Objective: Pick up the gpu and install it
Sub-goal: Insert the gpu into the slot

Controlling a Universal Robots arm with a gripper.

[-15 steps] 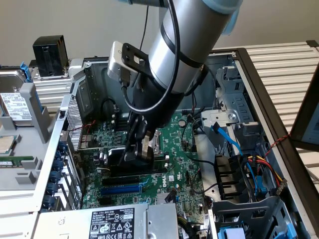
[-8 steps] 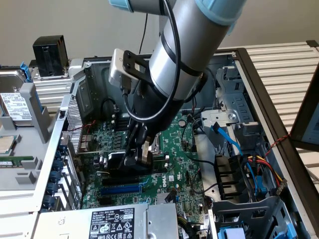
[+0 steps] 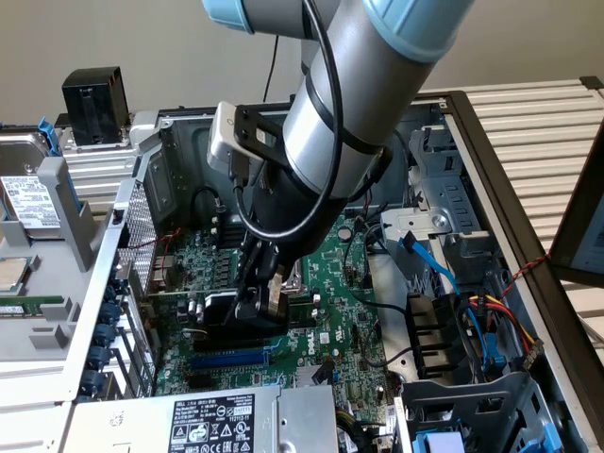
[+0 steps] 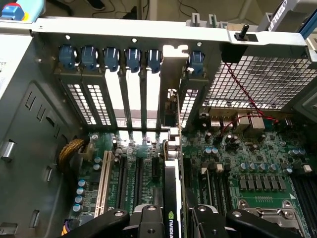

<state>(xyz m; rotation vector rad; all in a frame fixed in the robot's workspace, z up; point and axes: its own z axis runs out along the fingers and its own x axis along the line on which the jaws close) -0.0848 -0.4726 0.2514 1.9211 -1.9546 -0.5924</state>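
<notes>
The gpu [image 3: 223, 313], a green card with a black cooler, stands on edge on the motherboard [image 3: 335, 274] inside the open computer case. My gripper [image 3: 262, 294] reaches down from the arm and is shut on the card's upper edge. In the wrist view the gpu [image 4: 172, 191] runs edge-on away from me, over a black expansion slot. Its metal bracket [image 4: 170, 79] stands in the rear slot opening of the case. My gripper [image 4: 174, 222] has a black finger [image 4: 148, 220] on each side of the card.
Rear slot covers with blue latches [image 4: 109, 57] line the case wall. A white slot [image 4: 104, 178] and black slots lie beside the card. The processor socket [image 4: 270, 213], power supply [image 3: 212, 415], blue cables [image 3: 434, 264] and drive cage [image 3: 42, 245] surround the work area.
</notes>
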